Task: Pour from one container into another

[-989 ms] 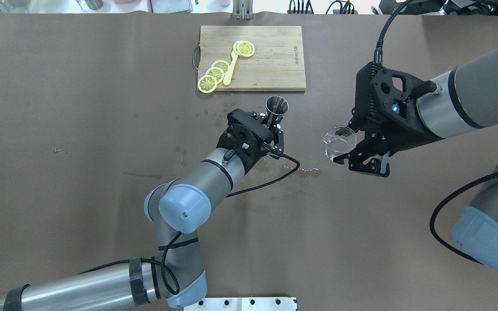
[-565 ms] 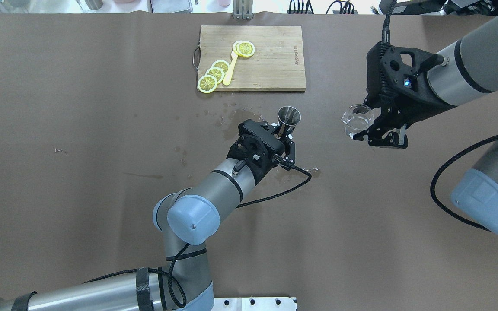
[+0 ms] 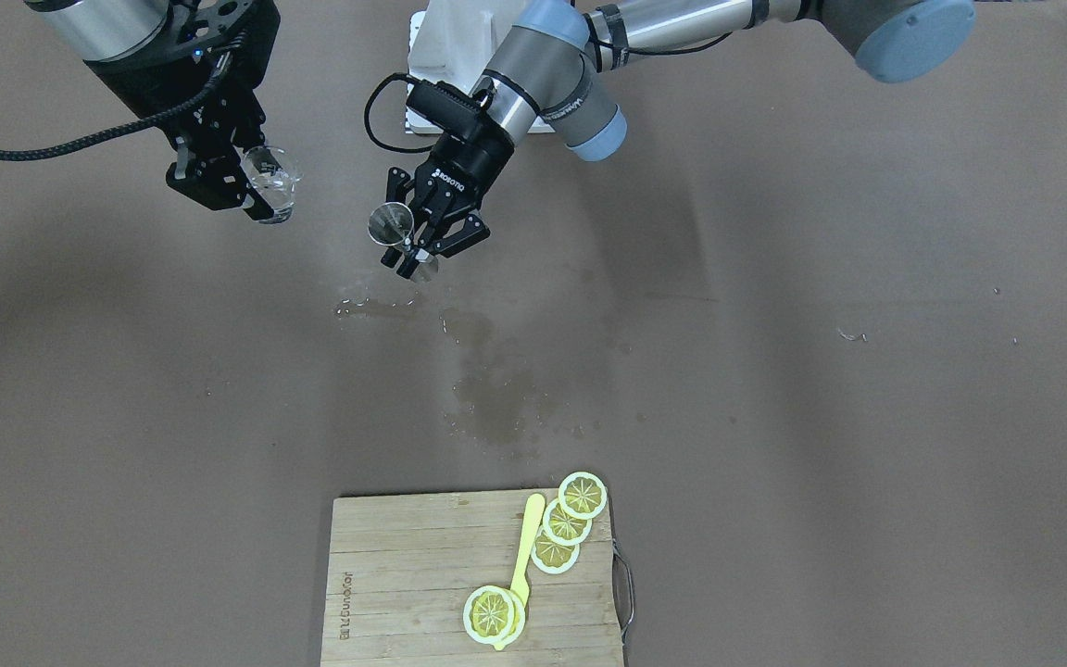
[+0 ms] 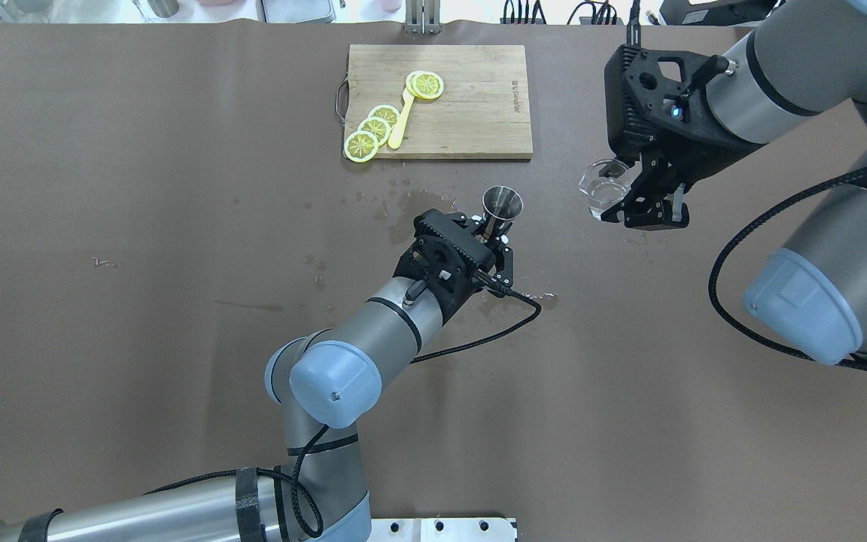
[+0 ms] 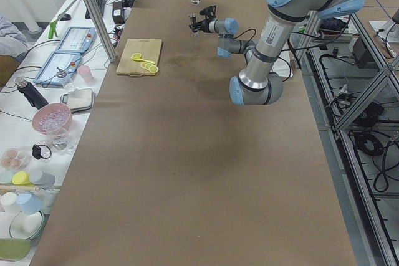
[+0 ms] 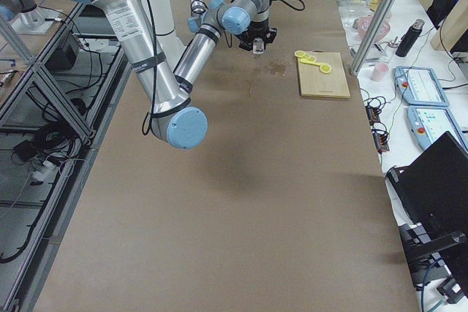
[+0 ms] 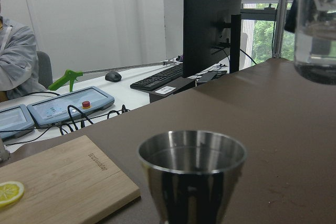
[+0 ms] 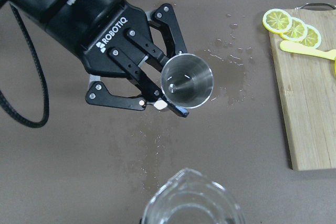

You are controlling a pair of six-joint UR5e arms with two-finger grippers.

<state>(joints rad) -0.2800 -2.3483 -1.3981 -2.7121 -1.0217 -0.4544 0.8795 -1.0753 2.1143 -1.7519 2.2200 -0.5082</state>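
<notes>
My left gripper is shut on the stem of a steel jigger, held upright above the table's middle. In the right wrist view the jigger shows from above, its bowl looking empty. My right gripper is shut on a clear glass beaker, held up in the air to the right of the jigger and apart from it. The beaker holds a little clear liquid and stays nearly upright. From the front-facing camera the beaker hangs left of the jigger.
A wooden cutting board at the far middle carries lemon slices and a yellow spoon. Wet patches and droplets lie on the brown table around the jigger. My left arm's cable trails below its wrist.
My right arm has carried the beaker away from the robot, then a little leftward. My left arm shifted the jigger slightly right and toward me early on, then held still.
</notes>
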